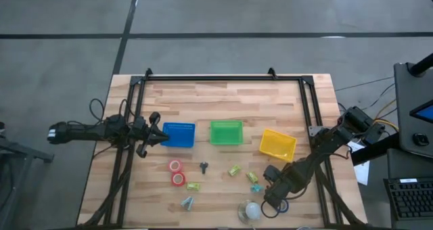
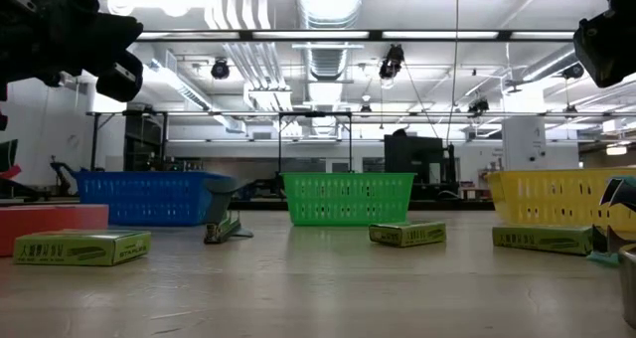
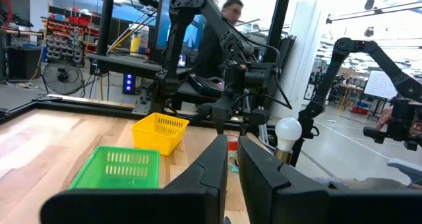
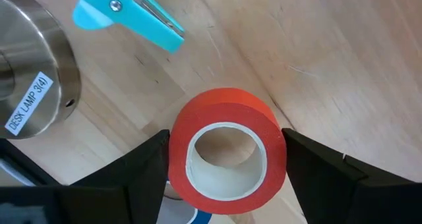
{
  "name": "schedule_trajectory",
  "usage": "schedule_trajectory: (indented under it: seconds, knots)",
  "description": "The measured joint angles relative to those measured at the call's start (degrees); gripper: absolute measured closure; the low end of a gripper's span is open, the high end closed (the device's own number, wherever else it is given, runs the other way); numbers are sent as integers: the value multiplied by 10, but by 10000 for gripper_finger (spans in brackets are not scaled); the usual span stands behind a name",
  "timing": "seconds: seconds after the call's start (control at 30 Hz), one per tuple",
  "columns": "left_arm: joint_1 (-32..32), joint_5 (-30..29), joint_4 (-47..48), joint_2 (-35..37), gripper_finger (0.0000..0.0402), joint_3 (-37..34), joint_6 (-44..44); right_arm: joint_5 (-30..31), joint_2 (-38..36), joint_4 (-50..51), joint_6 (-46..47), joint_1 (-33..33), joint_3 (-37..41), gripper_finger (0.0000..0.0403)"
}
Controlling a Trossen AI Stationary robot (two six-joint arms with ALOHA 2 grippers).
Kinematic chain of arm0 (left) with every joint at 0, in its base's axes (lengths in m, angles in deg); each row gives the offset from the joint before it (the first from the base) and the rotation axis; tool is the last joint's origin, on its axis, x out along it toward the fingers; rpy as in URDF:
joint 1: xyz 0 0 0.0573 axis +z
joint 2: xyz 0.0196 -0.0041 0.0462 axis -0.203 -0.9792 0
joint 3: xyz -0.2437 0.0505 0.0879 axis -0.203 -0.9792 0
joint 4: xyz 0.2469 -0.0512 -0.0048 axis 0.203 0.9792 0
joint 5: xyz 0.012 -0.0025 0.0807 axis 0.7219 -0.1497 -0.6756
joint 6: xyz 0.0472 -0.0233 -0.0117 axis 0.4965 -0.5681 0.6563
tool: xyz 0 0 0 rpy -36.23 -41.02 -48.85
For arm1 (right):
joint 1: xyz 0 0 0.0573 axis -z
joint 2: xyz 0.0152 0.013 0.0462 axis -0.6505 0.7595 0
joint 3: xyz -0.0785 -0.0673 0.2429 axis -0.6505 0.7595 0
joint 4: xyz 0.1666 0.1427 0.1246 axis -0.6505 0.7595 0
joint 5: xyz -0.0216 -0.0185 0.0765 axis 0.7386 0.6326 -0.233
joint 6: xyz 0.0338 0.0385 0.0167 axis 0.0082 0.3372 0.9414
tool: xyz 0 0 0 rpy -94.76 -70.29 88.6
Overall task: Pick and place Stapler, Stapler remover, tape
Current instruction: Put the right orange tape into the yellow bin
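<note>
**benchrat:** Red tape roll fills the right wrist view, sitting between the right gripper's two dark fingers. They flank it closely on both sides, so it looks held, a little above the table. Wood shows under it, a light blue clip-like tool lies just beyond, and a metal lamp base marked "DESK LAMP" is beside that.

**oak_top:** Where's that from above?

**benchrat:** Near edge, right side. The right gripper is low next to the white ball, which is the lamp's bulb.

**oak_top:** Bins?

**benchrat:** Three in a row across the middle: blue bin, green bin, yellow bin. Green looks empty from the left wrist camera; yellow shows nothing inside from overhead. Can't tell with the blue one.

**oak_top:** Left arm?

**benchrat:** Left gripper sits at the blue bin's left edge, fingers nearly together with a thin gap, nothing between them.

**oak_top:** Rest of the stuff?

**benchrat:** Two more red rolls lie touching, near and left of centre. A small dark stapler sits in front of the gap between blue and green. Green staple boxes are scattered about, plus another light blue piece near the front edge.
</note>
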Motion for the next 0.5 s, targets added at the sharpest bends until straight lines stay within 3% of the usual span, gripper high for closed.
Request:
schedule_trajectory:
  seconds: [0.5]
  knots:
    - [0,0,0,0,360,0,0,0,0,1,1,0,-2,138]
